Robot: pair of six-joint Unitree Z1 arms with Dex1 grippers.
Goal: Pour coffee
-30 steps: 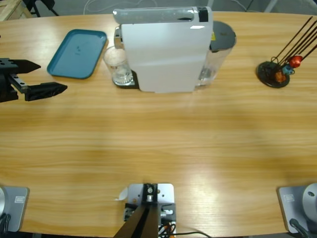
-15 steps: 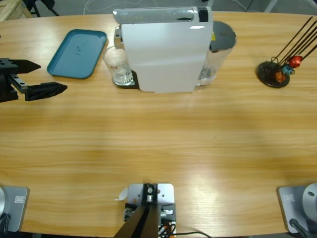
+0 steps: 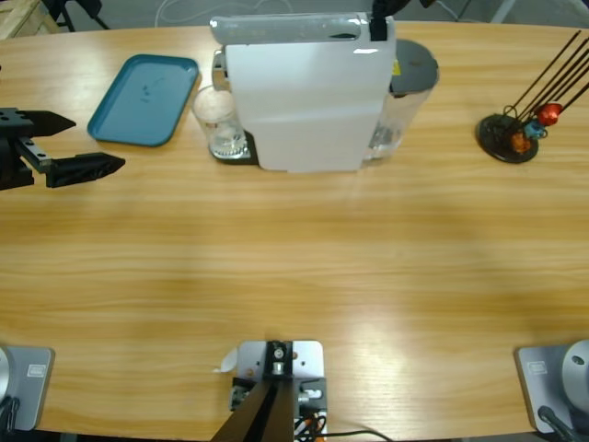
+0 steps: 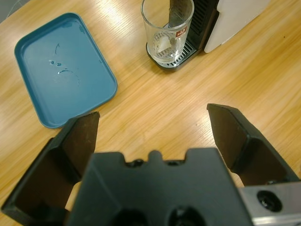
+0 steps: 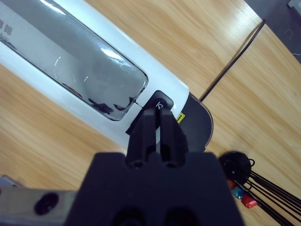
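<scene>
A clear glass with a red logo stands on the drip tray of the white coffee machine, at its left side. No coffee lies in the bottom of the glass. My left gripper hovers open at the table's far left, pointing toward the glass and well short of it, with nothing between its jaws. My right gripper is shut above the machine's top, its tips over the small black button by the silver lid. In the high view only its black tip shows.
A teal tray with a few drops lies left of the glass. A black capsule stand with wire rods and orange and red capsules sits at the far right. The machine's grey water tank is on its right side.
The right gripper's black tip has come into the high view at the top edge, above the machine's right end. The left gripper and the glass have not moved.
</scene>
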